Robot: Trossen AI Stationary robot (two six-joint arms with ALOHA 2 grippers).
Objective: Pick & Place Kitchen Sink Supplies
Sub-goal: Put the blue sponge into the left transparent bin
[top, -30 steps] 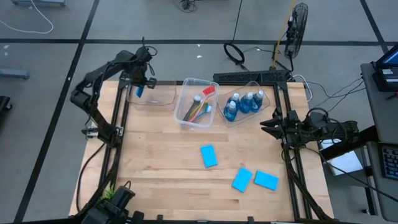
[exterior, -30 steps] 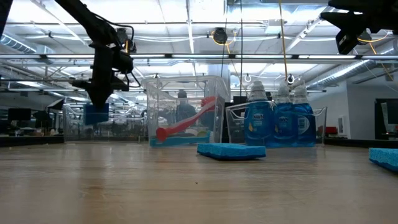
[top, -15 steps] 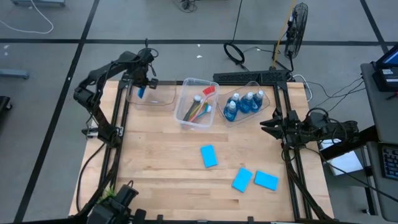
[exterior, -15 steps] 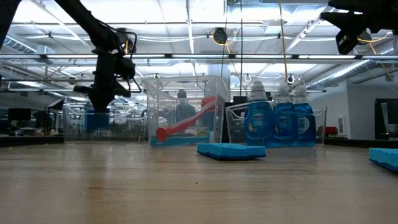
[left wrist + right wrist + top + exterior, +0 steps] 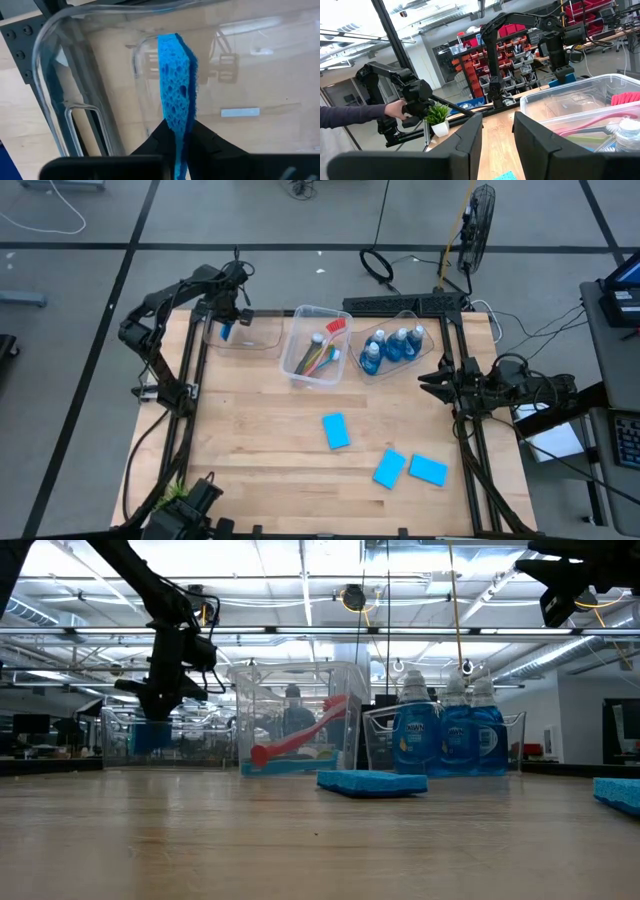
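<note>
At far left, the left gripper (image 5: 181,131) pinches a flat blue rectangular sponge (image 5: 176,82) inside the empty clear plastic bin (image 5: 243,332). Brushes (image 5: 318,352) and bottles (image 5: 392,345) look binned already; three blue sponges (image 5: 336,431) remain on the table. The right gripper (image 5: 497,131) hangs spread, idle.
</note>
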